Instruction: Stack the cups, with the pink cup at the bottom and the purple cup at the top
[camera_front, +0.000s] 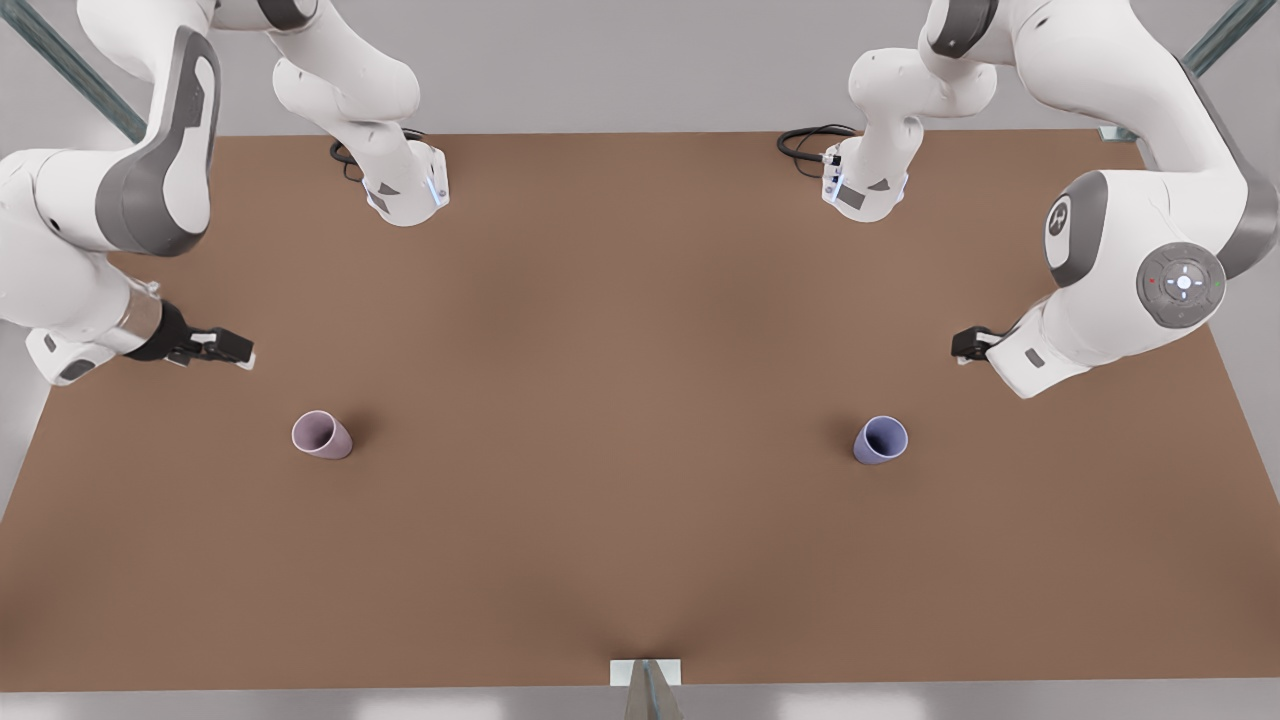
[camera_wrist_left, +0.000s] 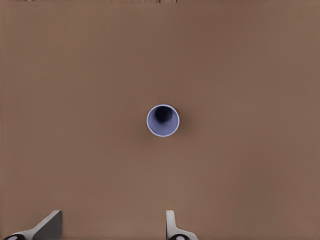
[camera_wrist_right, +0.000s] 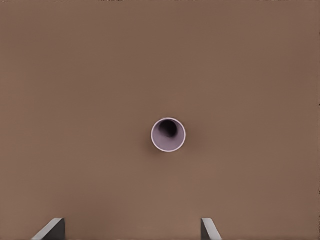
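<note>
The pink cup (camera_front: 322, 435) stands upright on the brown table (camera_front: 620, 400) toward the front view's left; its dark inside shows in the right wrist view (camera_wrist_right: 168, 135). My right gripper (camera_front: 235, 350) (camera_wrist_right: 130, 231) hovers open behind and to the left of it, holding nothing. Toward the front view's right stands the purple cup (camera_front: 881, 440) (camera_wrist_left: 162, 120), also upright. My left gripper (camera_front: 965, 345) (camera_wrist_left: 111, 229) is open and apart from it, behind and to its right. The two cups are far apart.
The two arm bases (camera_front: 405, 190) (camera_front: 865, 185) with black cables sit at the table's back edge. A small white bracket (camera_front: 645, 672) stands at the middle of the front edge. Bare tabletop lies between the cups.
</note>
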